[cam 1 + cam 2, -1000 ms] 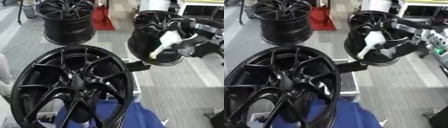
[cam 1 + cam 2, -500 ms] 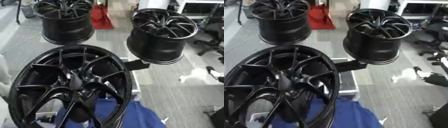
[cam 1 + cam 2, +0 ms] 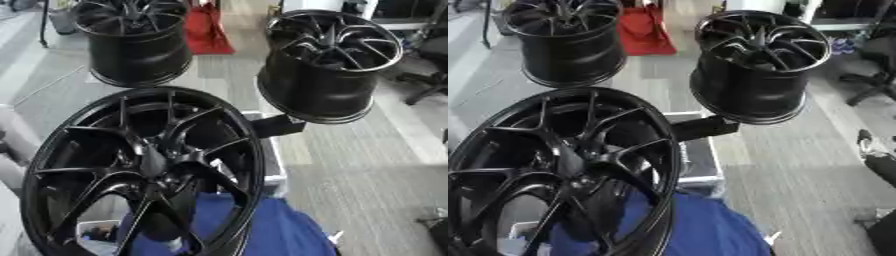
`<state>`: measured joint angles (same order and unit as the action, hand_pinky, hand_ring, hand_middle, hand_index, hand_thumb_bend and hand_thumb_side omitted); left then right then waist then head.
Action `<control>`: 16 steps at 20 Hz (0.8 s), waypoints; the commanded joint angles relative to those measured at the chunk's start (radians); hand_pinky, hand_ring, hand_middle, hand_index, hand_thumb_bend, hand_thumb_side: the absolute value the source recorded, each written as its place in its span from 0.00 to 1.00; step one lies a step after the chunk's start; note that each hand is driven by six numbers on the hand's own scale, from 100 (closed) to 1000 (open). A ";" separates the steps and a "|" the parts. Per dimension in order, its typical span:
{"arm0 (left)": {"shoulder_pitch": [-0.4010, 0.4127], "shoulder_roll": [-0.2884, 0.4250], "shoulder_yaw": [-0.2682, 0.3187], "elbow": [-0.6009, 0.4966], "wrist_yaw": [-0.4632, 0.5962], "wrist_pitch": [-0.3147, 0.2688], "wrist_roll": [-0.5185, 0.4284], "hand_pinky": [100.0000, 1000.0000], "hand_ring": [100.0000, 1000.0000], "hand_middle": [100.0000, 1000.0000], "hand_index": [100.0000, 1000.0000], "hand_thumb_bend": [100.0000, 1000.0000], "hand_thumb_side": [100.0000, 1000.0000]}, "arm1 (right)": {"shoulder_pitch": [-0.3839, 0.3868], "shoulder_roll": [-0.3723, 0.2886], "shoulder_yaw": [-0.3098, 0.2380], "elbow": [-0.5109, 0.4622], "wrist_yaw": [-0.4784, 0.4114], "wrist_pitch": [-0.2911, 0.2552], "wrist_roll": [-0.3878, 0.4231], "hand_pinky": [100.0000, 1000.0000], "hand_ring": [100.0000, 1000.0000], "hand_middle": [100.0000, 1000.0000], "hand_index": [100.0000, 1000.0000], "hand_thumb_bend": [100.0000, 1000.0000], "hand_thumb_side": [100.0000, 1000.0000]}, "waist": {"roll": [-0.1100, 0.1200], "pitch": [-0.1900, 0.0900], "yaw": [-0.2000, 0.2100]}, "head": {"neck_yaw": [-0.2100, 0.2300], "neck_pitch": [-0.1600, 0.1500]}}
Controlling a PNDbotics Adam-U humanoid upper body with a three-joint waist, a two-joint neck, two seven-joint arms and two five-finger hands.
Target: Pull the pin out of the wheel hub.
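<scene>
My left hand out of sight, right hand partly showing at the right edge of the right eye view, state unknown. Black wheel hub (image 3: 328, 60) upright on mount, spokes facing me; larger wheel (image 3: 144, 170) nearer.

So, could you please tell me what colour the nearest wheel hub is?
Glossy black; the wheel hub shows best in the left eye view.

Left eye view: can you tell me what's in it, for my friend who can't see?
A big black wheel stands tilted up close, filling the lower left, with blue cloth below it. Two more black wheels sit behind it, one at far left and one at far right, with a red object on the floor between them. No robot hand shows.
</scene>
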<state>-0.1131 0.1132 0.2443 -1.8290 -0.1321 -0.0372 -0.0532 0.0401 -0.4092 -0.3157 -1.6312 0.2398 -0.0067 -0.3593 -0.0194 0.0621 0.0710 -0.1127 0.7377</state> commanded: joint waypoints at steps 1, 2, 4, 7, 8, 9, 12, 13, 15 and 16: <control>-0.008 0.007 0.000 -0.010 0.001 -0.003 0.000 0.57 0.61 0.62 0.84 0.03 0.59 | -0.025 0.013 0.029 -0.079 -0.021 -0.012 -0.023 0.62 0.67 0.77 0.81 0.20 0.24 | 0.003 -0.004 0.002 | 0.005 -0.002; -0.009 0.005 -0.001 -0.010 0.002 -0.003 -0.001 0.57 0.61 0.62 0.84 0.03 0.59 | -0.032 0.027 0.042 -0.096 -0.031 -0.012 -0.021 0.61 0.67 0.77 0.80 0.18 0.23 | 0.004 -0.001 0.003 | 0.006 -0.003; -0.010 0.002 -0.003 -0.009 0.002 -0.004 -0.003 0.57 0.61 0.62 0.84 0.03 0.59 | -0.046 0.048 0.069 -0.124 -0.040 -0.010 -0.003 0.61 0.67 0.77 0.80 0.18 0.22 | 0.007 0.005 0.006 | 0.010 -0.004; -0.010 0.000 -0.006 -0.008 0.003 -0.006 -0.007 0.57 0.61 0.62 0.84 0.03 0.59 | -0.062 0.082 0.109 -0.157 -0.062 -0.019 0.026 0.61 0.66 0.77 0.80 0.18 0.21 | 0.009 0.010 0.009 | 0.017 -0.001; -0.011 -0.001 -0.006 -0.008 0.003 -0.006 -0.007 0.57 0.61 0.62 0.84 0.03 0.59 | -0.067 0.091 0.122 -0.164 -0.071 -0.024 0.034 0.61 0.66 0.77 0.80 0.17 0.21 | 0.011 0.014 0.011 | 0.024 -0.003; -0.012 -0.003 -0.005 -0.008 0.003 -0.006 -0.006 0.57 0.61 0.62 0.84 0.03 0.59 | -0.072 0.098 0.134 -0.169 -0.080 -0.029 0.044 0.61 0.66 0.77 0.80 0.17 0.21 | 0.012 0.018 0.013 | 0.033 -0.004; -0.013 -0.007 -0.008 -0.006 0.002 -0.006 -0.009 0.57 0.61 0.63 0.84 0.03 0.60 | -0.082 0.121 0.169 -0.173 -0.101 -0.040 0.071 0.60 0.66 0.76 0.80 0.17 0.21 | 0.012 0.023 0.015 | 0.057 0.010; -0.013 -0.008 -0.008 -0.005 0.001 -0.006 -0.009 0.57 0.61 0.63 0.84 0.03 0.60 | -0.083 0.125 0.175 -0.173 -0.105 -0.043 0.077 0.60 0.66 0.76 0.80 0.17 0.21 | 0.011 0.024 0.016 | 0.061 0.011; -0.013 -0.009 -0.008 -0.004 0.000 -0.006 -0.008 0.57 0.61 0.63 0.84 0.03 0.60 | -0.084 0.127 0.178 -0.173 -0.109 -0.045 0.082 0.60 0.66 0.76 0.80 0.17 0.21 | 0.011 0.024 0.016 | 0.063 0.012; -0.013 -0.009 -0.009 -0.004 0.000 -0.006 -0.009 0.57 0.62 0.63 0.84 0.03 0.60 | -0.085 0.129 0.180 -0.172 -0.111 -0.045 0.084 0.60 0.65 0.76 0.80 0.14 0.19 | 0.011 0.025 0.016 | 0.065 0.015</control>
<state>-0.1148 0.0952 0.2375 -1.8224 -0.1311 -0.0425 -0.0600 -0.0351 -0.2690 -0.1361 -1.7789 0.1366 -0.0488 -0.2819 -0.0082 0.0936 0.0871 -0.0525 0.7481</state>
